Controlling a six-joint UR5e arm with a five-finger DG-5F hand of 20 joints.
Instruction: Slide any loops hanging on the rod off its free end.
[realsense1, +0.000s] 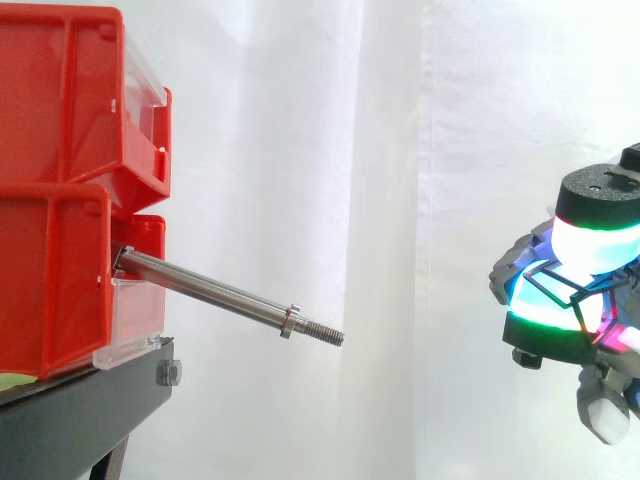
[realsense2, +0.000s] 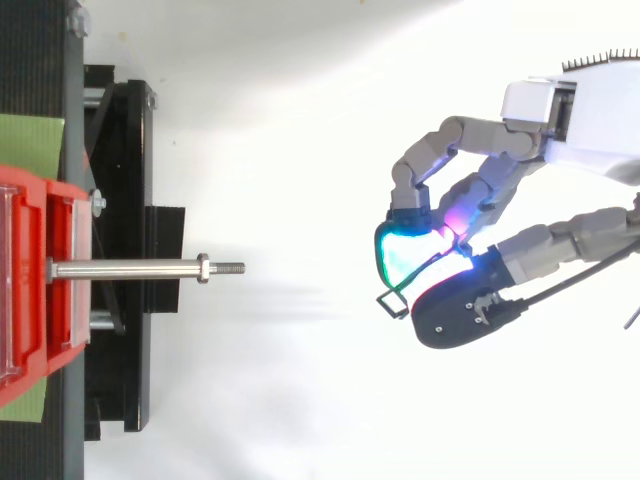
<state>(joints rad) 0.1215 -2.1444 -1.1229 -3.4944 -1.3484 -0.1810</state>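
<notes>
While the rod (realsense1: 215, 293) juts bare from the red bins (realsense1: 60, 200) | hand (realsense2: 490, 190) well apart beyond the rod's free end, in line with its length | fingers curled, pinching a thin black loop (realsense2: 390, 302), already off the rod.

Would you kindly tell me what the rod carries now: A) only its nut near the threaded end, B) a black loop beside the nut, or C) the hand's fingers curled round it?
A: the rod bears just its nut, while the hand pinches the thin black loop well clear of it.
</notes>
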